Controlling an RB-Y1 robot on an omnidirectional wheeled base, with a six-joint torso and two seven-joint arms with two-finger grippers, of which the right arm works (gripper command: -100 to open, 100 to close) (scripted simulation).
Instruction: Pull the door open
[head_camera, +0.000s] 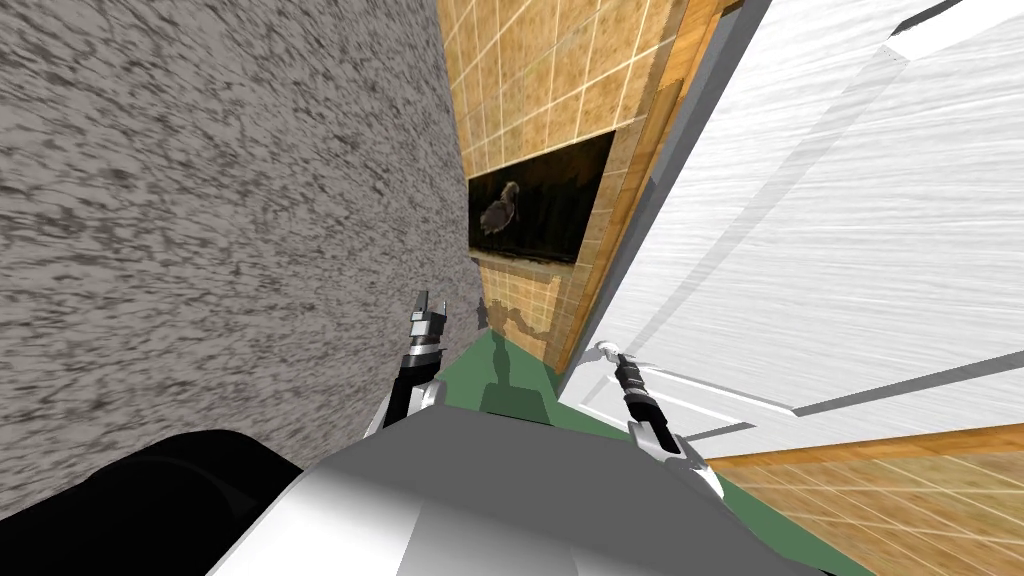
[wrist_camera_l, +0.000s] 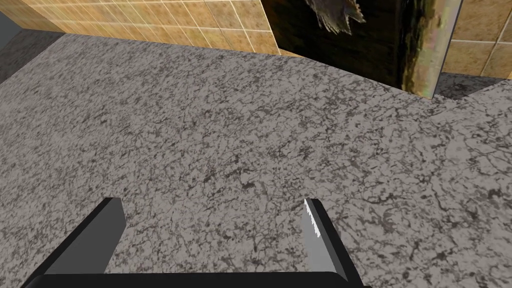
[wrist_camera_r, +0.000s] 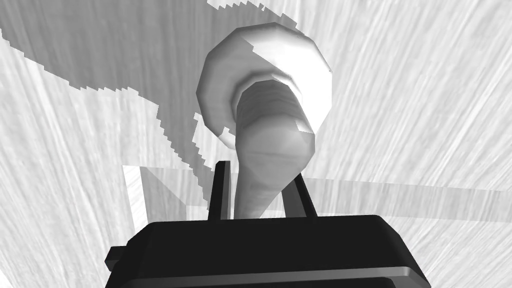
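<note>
The door (head_camera: 830, 230) is white with raised panels and stands to my right in a wooden frame (head_camera: 640, 190). Its light grey lever handle (wrist_camera_r: 267, 165) juts from a round rose (wrist_camera_r: 265, 85) on the door face. My right gripper (wrist_camera_r: 260, 192) is shut on the lever, one finger pressing each side of it. In the head view the right gripper (head_camera: 612, 355) reaches the handle (head_camera: 603, 349) at the door's near edge. My left gripper (wrist_camera_l: 212, 230) is open, held up beside a speckled grey wall (wrist_camera_l: 225, 150), and its fingers (head_camera: 430, 305) hold nothing.
A speckled grey wall (head_camera: 220, 230) runs close along my left. Ahead is a tan tiled wall (head_camera: 540, 80) with a dark framed picture of a bird (head_camera: 535, 205). Green floor (head_camera: 500, 375) shows in the narrow gap between wall and door.
</note>
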